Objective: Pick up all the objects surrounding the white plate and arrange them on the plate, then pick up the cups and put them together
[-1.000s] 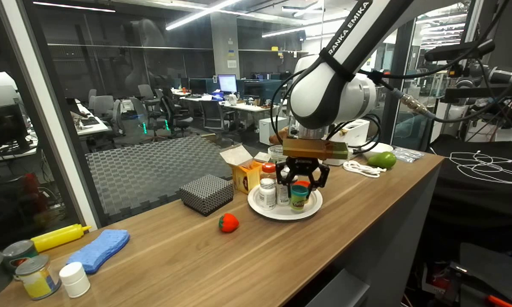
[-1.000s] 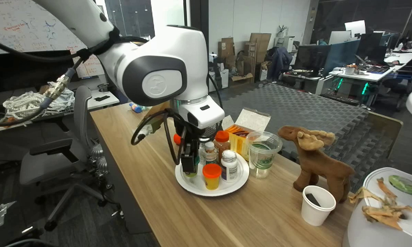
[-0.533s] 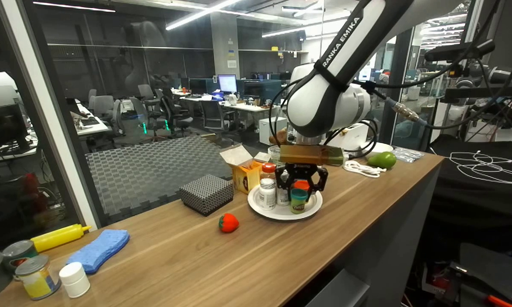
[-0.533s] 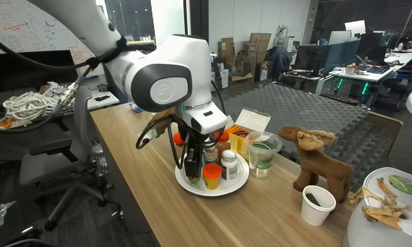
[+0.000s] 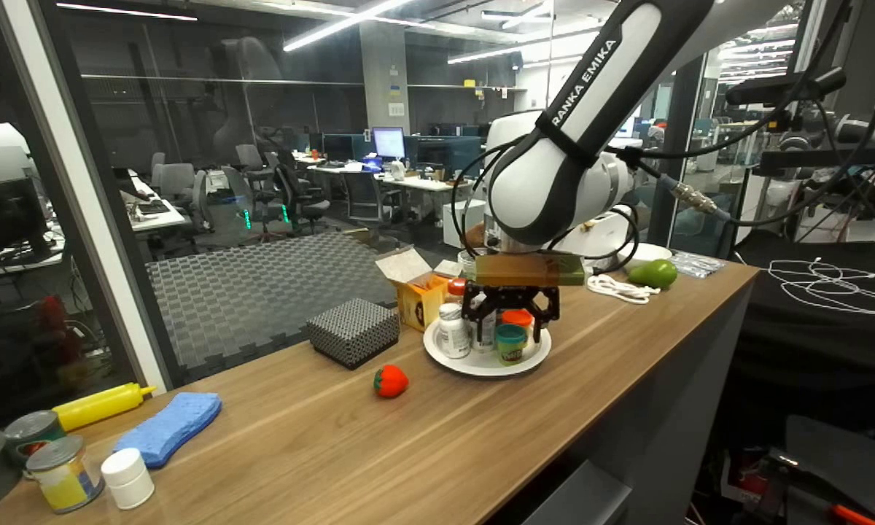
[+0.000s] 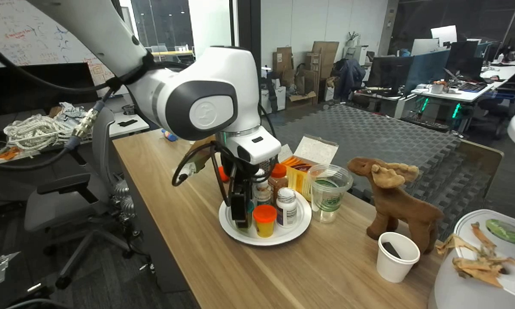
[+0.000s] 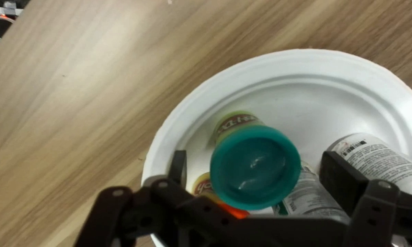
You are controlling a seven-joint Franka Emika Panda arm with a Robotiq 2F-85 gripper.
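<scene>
On the white plate point(image 6: 266, 242) stands a tub with a teal lid point(image 7: 255, 168). My gripper point(image 7: 257, 171) is open around that tub, a gap showing on each side of the lid. An orange-lidded tub point(image 6: 265, 221), a white bottle point(image 6: 286, 208), a white-capped bottle point(image 6: 264, 195) and a red-capped brown jar point(image 6: 278, 182) share the plate. One finger point(image 7: 341, 181) is right beside the white bottle, which leans slightly away in an exterior view. Of the cups, a clear one point(image 6: 329, 193) and a white paper one point(image 6: 395, 259) stand apart off the plate.
Behind the plate are an orange carton point(image 5: 421, 299) and a grey box point(image 5: 354, 332). A toy strawberry point(image 5: 391, 381) lies in front. A plush moose point(image 6: 399, 206) stands near the paper cup. Cans, a sponge point(image 5: 169, 426) and a white jar point(image 5: 127, 477) sit at the far end.
The gripper has come down with the teal-lidded tub, set it on the plate and opened wide. The white bottle has tipped a little, away from the gripper.
</scene>
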